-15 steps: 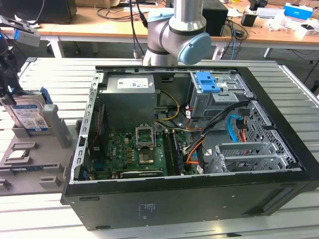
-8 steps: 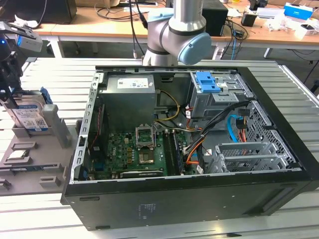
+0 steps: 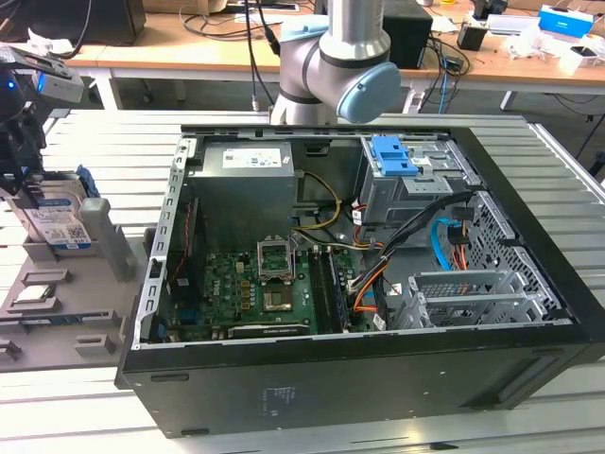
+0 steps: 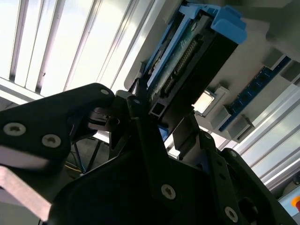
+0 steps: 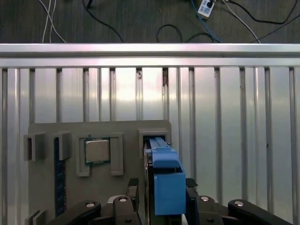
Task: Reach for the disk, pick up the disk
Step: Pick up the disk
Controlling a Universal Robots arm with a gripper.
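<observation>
The disk (image 5: 166, 185) stands on edge in a slot of the grey plastic holder (image 5: 70, 131), its lower part hidden. The black end effector (image 5: 161, 187) straddles its blue rail; whether it grips is unclear. A ribbed metal bench (image 5: 225, 117) lies beneath.

A grey tray (image 5: 70, 133) is set on a surface (image 5: 234, 140) of shiny metal strips. 1 small square silver chip (image 5: 97, 151) is laid flat in a frame on the tray. Just beside it, the disk (image 5: 166, 173) is stood on edge in a slot, blue rail up. The black gripper (image 5: 162, 183) is seen on both sides of the disk. Wires (image 5: 178, 28) are spread on the dark floor (image 5: 117, 18).
</observation>
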